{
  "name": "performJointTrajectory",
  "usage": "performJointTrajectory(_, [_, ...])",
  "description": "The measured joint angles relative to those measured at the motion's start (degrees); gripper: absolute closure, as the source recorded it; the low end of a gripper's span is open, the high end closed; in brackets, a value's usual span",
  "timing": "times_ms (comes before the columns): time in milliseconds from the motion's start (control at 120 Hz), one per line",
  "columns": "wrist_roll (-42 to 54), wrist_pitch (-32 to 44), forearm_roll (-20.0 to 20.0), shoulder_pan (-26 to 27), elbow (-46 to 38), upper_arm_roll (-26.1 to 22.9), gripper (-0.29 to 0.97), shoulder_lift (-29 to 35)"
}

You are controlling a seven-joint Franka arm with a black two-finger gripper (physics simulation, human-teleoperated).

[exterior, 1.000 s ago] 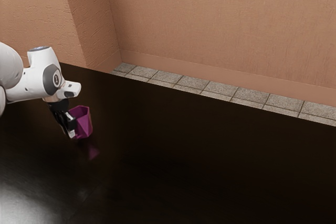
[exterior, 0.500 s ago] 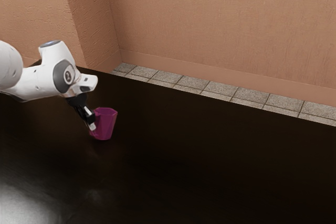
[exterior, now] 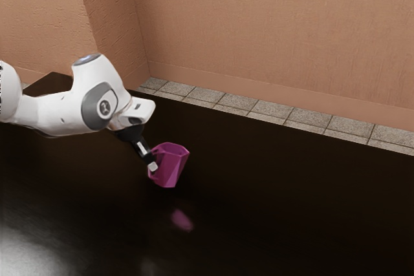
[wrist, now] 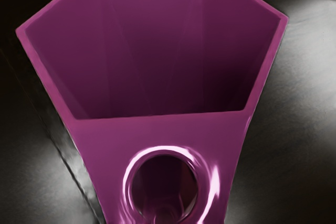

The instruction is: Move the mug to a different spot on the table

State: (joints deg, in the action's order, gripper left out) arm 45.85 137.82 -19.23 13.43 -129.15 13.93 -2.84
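The gripper [exterior: 150, 161] has its fingers clamped on the purple mug [exterior: 171, 166], which hangs above the dark table [exterior: 291, 192]; its long axis is near upright, mouth up, handle [wrist: 168, 187] toward the hand; the tiled edge [exterior: 259, 106] lies beyond; open tabletop spreads to the exterior view's right.

**Magenta mug [exterior: 171, 165], lifted and tilted above the table [exterior: 291, 211]**
It is a faceted, flat-walled cup that narrows toward its base, open and empty inside, with a round ring handle [wrist: 169, 184] on one wall. The gripper [exterior: 151, 161] grips it at the handle side. It hangs over the exterior view's left part of the table, and its pink reflection lies apart below it.
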Motion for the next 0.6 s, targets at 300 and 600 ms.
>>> performJointTrajectory(300, [-1.93,2.73,-0.67,0.96,-1.66,0.12,0.67,0.07])
performJointTrajectory(600, [-3.21,4.37,-2.14,-0.45,-2.37,1.13,0.66,-1.79])
